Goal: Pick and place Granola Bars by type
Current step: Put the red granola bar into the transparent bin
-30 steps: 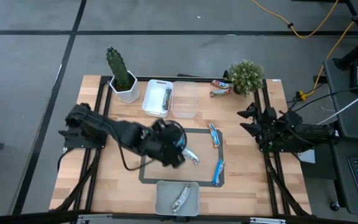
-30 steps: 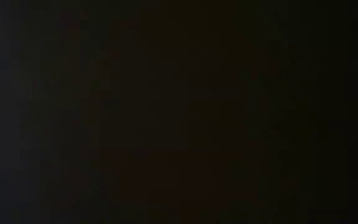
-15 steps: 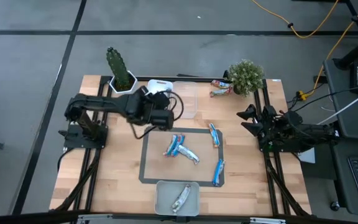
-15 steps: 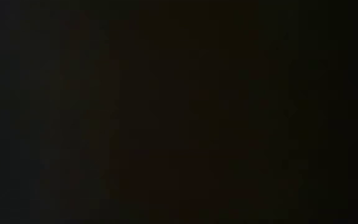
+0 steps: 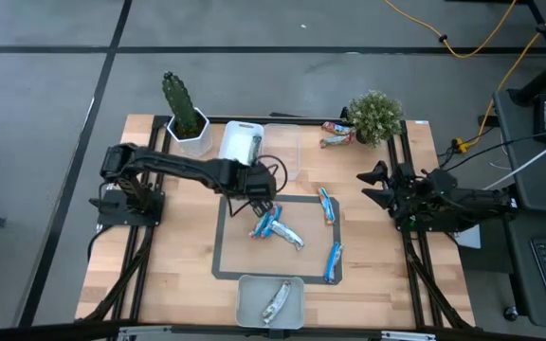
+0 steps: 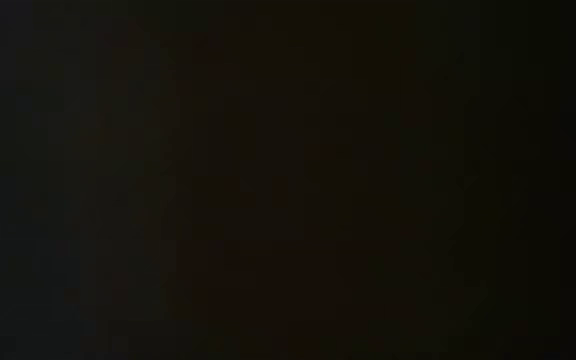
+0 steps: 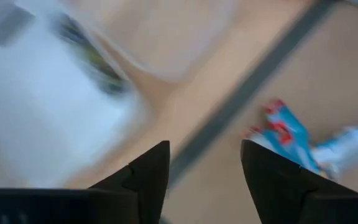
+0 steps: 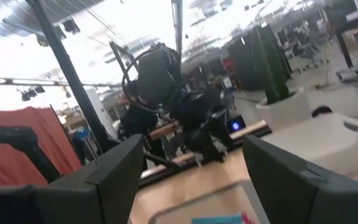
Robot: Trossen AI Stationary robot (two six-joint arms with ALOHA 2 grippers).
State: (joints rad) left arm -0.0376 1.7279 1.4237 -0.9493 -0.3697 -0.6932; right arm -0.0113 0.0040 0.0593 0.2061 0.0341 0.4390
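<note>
My left gripper is open and empty over the far left corner of the grey taped rectangle. Just nearer lie a blue bar, also in the left wrist view, and a silver bar. Two more blue bars lie at the rectangle's right side. One bar lies in the white tray. A silver bar lies in the near tray. Brown-red bars lie by the bushy plant. My right gripper waits open at the table's right side.
A clear tray stands right of the white tray. A potted cactus stands at the far left and a bushy plant at the far right. The low view is dark. Bare wood lies left of the rectangle.
My left gripper has gone from over the rectangle toward the table's far edge, to the white tray. It has then come back toward the near edge and now stands at the rectangle's far left corner. The blue and silver bars that it covered now show.
</note>
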